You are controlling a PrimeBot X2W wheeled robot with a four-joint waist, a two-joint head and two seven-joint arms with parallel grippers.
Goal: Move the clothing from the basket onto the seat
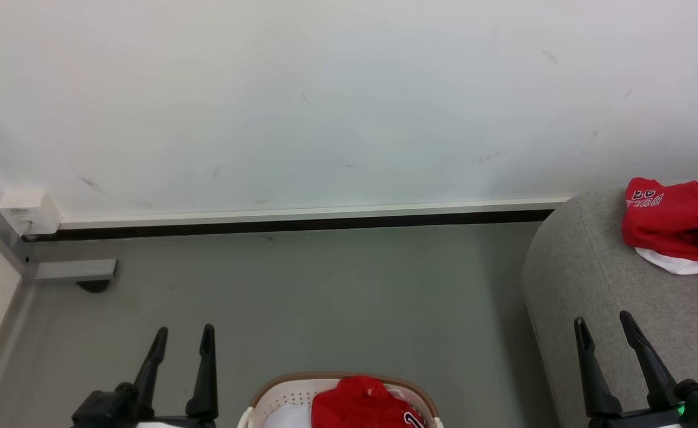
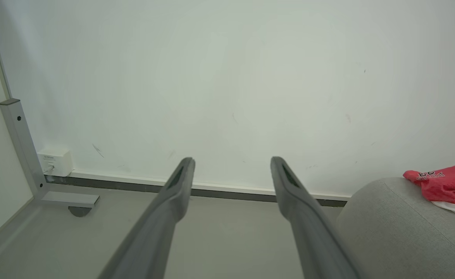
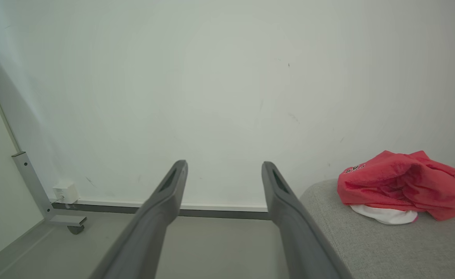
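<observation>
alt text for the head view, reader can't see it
A white laundry basket at bottom centre holds a red jersey; a second red jersey lies on the grey sofa at right. The left gripper and right gripper, both open, point up from the bottom corners.

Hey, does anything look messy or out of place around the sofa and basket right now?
Nothing damaged or spilled. One red jersey lies crumpled, not flat, on the sofa with white fabric poking out beneath. The wall carries faint dark scuffs.
</observation>
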